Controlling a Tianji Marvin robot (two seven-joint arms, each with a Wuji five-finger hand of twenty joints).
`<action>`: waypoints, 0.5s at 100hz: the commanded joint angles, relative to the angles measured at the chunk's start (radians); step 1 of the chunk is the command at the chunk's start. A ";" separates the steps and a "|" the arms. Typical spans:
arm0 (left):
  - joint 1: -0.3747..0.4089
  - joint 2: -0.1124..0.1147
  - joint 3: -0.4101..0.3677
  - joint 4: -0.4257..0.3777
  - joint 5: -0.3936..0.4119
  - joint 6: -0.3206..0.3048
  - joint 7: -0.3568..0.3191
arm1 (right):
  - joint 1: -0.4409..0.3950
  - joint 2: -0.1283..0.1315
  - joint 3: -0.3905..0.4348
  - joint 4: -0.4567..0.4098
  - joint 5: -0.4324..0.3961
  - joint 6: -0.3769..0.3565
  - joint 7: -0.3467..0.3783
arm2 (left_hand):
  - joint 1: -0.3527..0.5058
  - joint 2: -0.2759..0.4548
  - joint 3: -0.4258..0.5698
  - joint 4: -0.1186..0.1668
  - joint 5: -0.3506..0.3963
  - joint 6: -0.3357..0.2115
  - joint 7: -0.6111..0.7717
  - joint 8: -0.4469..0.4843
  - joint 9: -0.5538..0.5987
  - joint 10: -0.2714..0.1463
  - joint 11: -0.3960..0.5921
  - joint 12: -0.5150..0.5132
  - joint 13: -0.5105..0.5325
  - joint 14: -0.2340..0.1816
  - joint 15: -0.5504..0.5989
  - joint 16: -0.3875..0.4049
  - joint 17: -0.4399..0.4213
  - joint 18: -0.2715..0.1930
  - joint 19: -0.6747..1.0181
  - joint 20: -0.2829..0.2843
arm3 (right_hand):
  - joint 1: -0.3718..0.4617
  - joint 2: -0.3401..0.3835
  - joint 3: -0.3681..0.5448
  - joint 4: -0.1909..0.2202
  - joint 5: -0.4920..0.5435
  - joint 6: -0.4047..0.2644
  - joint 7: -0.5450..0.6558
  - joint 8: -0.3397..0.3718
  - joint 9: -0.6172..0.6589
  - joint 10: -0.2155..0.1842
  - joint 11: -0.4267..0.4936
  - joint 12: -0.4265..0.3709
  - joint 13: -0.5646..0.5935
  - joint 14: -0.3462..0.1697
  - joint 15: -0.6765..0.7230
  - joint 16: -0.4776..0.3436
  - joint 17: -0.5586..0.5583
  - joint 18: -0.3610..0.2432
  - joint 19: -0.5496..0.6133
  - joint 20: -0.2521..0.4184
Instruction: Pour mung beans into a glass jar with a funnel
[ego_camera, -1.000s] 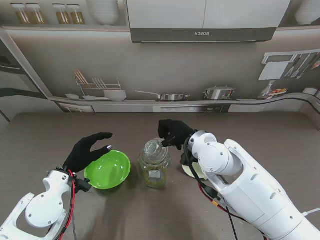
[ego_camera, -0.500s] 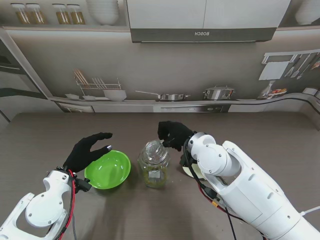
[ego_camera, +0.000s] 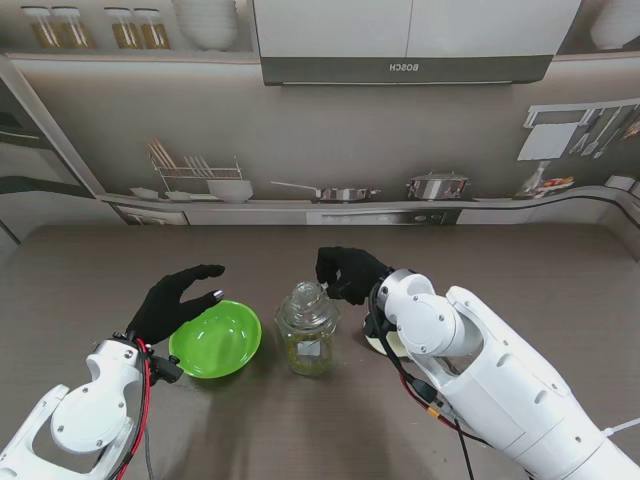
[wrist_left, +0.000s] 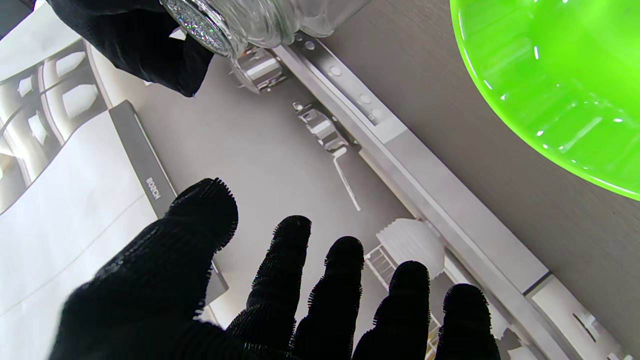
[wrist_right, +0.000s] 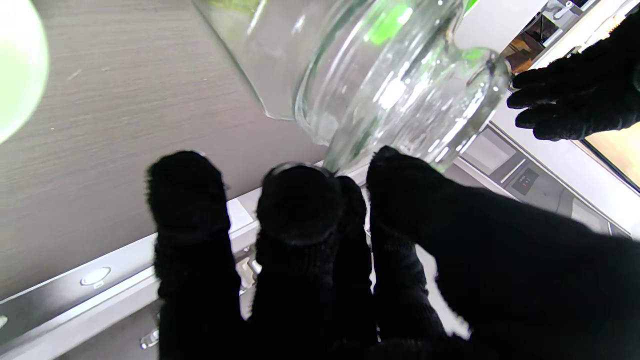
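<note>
a grey-brown wood-grain table (ego_camera: 500, 255) fills the near part of the stand's view. behind it stands a printed kitchen backdrop: a grey wall (ego_camera: 330, 130), a bosch range hood (ego_camera: 405, 68) under white cabinets (ego_camera: 410, 25), and a pale counter ledge (ego_camera: 330, 205) carrying a dish rack (ego_camera: 198, 172), a frying pan (ego_camera: 335, 192) and a lidded pot (ego_camera: 436, 185). utensils hang on a rail (ego_camera: 590, 125) at the right; jars (ego_camera: 95, 28) line a shelf at upper left.
</note>
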 joint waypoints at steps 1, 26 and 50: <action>0.001 -0.004 0.000 0.000 -0.005 0.003 -0.020 | -0.008 -0.001 -0.006 0.006 -0.001 -0.009 0.022 | 0.007 0.041 -0.024 -0.013 0.015 -0.002 -0.004 -0.003 0.002 -0.006 -0.015 -0.007 -0.005 -0.012 -0.021 -0.004 -0.017 -0.045 -0.026 -0.004 | -0.043 0.010 -0.034 -0.036 0.001 -0.009 -0.003 -0.028 -0.019 0.010 -0.017 -0.019 0.018 0.007 -0.001 -0.013 -0.005 0.045 -0.001 0.027; -0.002 -0.004 0.002 0.004 -0.008 0.005 -0.023 | -0.018 0.003 -0.002 0.015 -0.005 -0.024 0.030 | 0.008 0.043 -0.026 -0.012 0.017 -0.001 -0.003 -0.003 0.002 -0.007 -0.015 -0.007 -0.005 -0.012 -0.021 -0.004 -0.018 -0.045 -0.026 -0.004 | -0.090 0.018 -0.052 -0.040 0.009 0.009 -0.029 -0.044 -0.021 0.008 -0.024 -0.028 0.017 0.003 -0.002 -0.013 -0.012 0.038 -0.004 0.031; -0.004 -0.004 0.003 0.008 -0.009 0.003 -0.024 | -0.027 0.001 -0.001 0.022 -0.002 -0.033 0.020 | 0.009 0.043 -0.027 -0.012 0.017 -0.002 -0.003 -0.003 0.003 -0.004 -0.015 -0.007 -0.004 -0.012 -0.021 -0.004 -0.018 -0.045 -0.026 -0.004 | -0.129 0.020 -0.043 -0.024 0.009 0.023 -0.081 -0.042 -0.030 0.004 -0.021 -0.034 0.011 0.006 -0.001 -0.012 -0.017 0.035 -0.006 0.035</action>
